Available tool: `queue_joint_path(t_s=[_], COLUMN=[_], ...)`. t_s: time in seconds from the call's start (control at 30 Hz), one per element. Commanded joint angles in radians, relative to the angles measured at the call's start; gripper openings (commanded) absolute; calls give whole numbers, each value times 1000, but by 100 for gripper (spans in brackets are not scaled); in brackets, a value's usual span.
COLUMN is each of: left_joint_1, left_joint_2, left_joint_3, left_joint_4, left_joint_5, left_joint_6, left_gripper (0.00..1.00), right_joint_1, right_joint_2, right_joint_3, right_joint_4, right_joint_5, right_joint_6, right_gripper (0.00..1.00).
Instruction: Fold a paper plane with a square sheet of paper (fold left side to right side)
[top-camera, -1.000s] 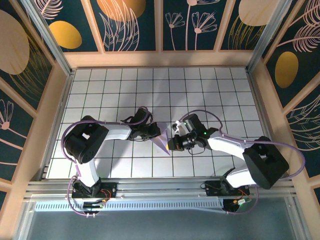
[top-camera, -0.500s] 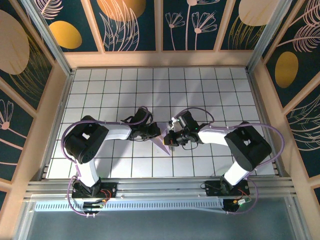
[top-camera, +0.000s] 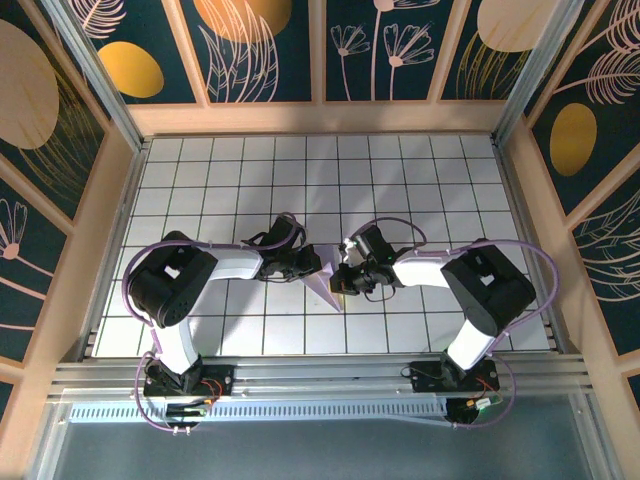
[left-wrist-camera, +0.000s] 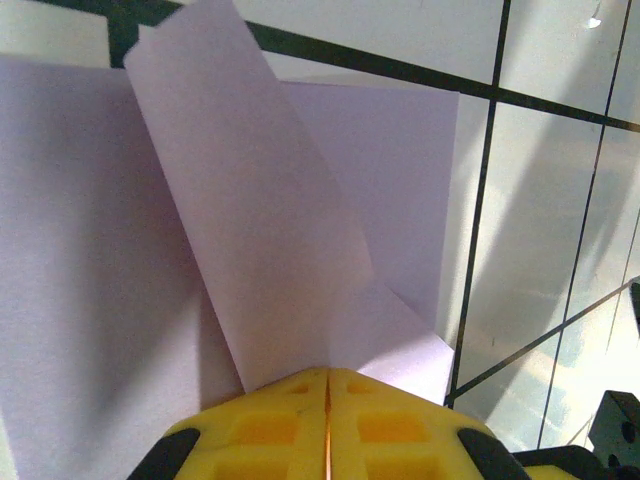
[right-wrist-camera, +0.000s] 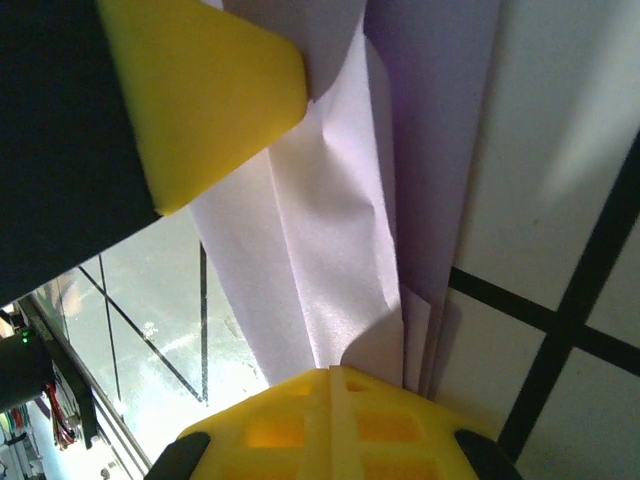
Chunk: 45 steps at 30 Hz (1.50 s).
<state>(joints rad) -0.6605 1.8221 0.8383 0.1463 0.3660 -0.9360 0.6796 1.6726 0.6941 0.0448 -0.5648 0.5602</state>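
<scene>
The lavender square sheet of paper (top-camera: 327, 285) lies on the white grid table (top-camera: 420, 180), folded into a slim pointed paper plane shape with its tip toward the near edge. My left gripper (top-camera: 313, 265) meets it from the left, shut on an upright flap of the paper (left-wrist-camera: 250, 200). Its yellow fingertips (left-wrist-camera: 300, 400) are pressed together. My right gripper (top-camera: 341, 278) reaches in from the right and is shut on a creased layer of the paper (right-wrist-camera: 340, 230). The left gripper's yellow finger (right-wrist-camera: 210, 100) pinches the same strip at its far end.
Black grid lines (left-wrist-camera: 480, 230) run beside the paper on the table. Wooden walls (top-camera: 320, 118) ring the table at back and sides. The arm bases and a metal rail (top-camera: 320, 385) line the near edge. Purple cables loop over both arms.
The right arm's elbow has swung in toward the centre and its gripper has shifted slightly left onto the paper. The left arm has stayed put.
</scene>
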Motion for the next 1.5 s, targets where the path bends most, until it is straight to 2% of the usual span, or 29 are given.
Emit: queue_joint_path(t_s=[0.0,0.23,0.43,0.7,0.97,1.23,1.47], left_joint_1=[4,4,4,-2,-37,-37,-37], left_joint_2=[12,-14,-102,-211,-128,-39,-18], left_joint_3=[-13,10,-16,-142,-140,-108,-114], left_joint_4=[-79,-64,-64,109,246,250,249], left_joint_5=[-73,-71,-104,-16,75,67,16], left_joint_6=[-5,1,46,-6,-85,-100,-106], left_gripper=[9,15,18,14,7,6,6], right_joint_1=[1,6,27,45,58,63,71], right_joint_2=[17,30,38,65,80,91,107], right_joint_3=[-5,-8,14,25,39,48,53], right_joint_4=[-51,-117,-216,-247,-273,-299,-307], right_joint_5=[41,92,217,269,303,325,330], right_joint_6=[0,-9,-24,-17,-20,-24,-31], right_gripper=[0,0,0,0,0,0,0])
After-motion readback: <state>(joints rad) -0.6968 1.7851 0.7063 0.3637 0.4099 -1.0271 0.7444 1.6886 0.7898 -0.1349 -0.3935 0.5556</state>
